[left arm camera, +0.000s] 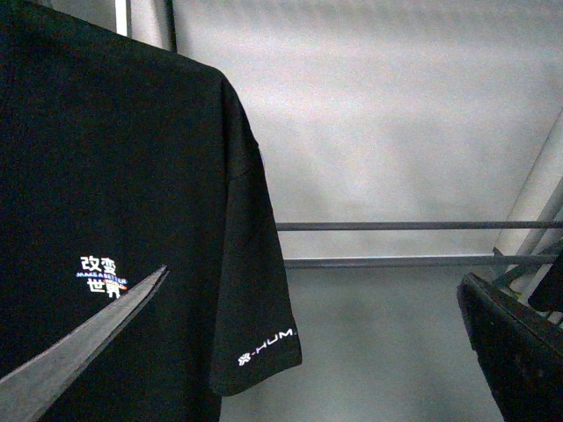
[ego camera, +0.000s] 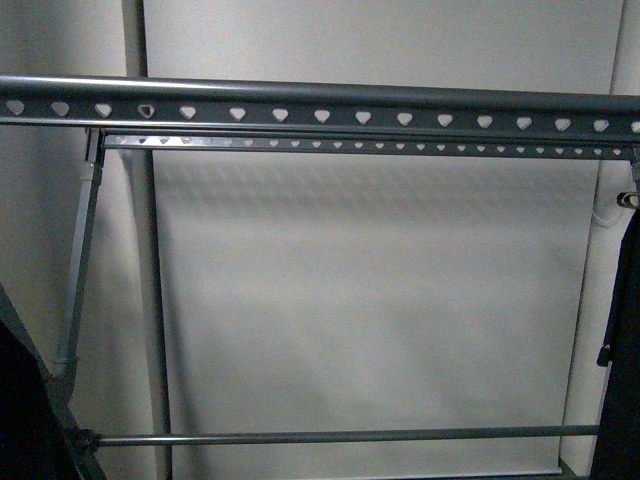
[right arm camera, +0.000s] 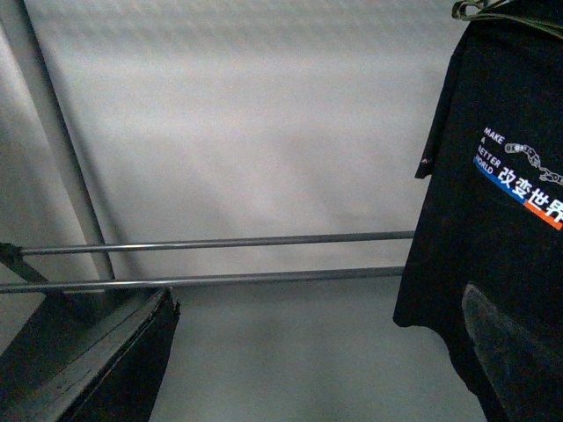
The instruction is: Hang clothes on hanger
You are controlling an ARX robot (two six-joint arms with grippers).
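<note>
The grey metal hanger rack spans the front view, its top rail (ego camera: 320,115) punched with heart-shaped holes, with a thin lower crossbar (ego camera: 340,436). In the left wrist view a black T-shirt (left arm camera: 114,158) with a small white-and-blue print hangs in front of one finger (left arm camera: 79,352). My left gripper (left arm camera: 299,352) is open and empty beside its sleeve. In the right wrist view a black printed T-shirt (right arm camera: 493,237) hangs from a small wire hanger (right arm camera: 479,9). My right gripper (right arm camera: 308,352) is open and empty, one finger (right arm camera: 515,347) in front of the shirt.
Dark garments hang at the left edge (ego camera: 22,410) and right edge (ego camera: 622,360) of the front view; their prints are hidden. A pale wall lies behind the rack. Lower crossbars also show in the left wrist view (left arm camera: 413,226) and the right wrist view (right arm camera: 220,242).
</note>
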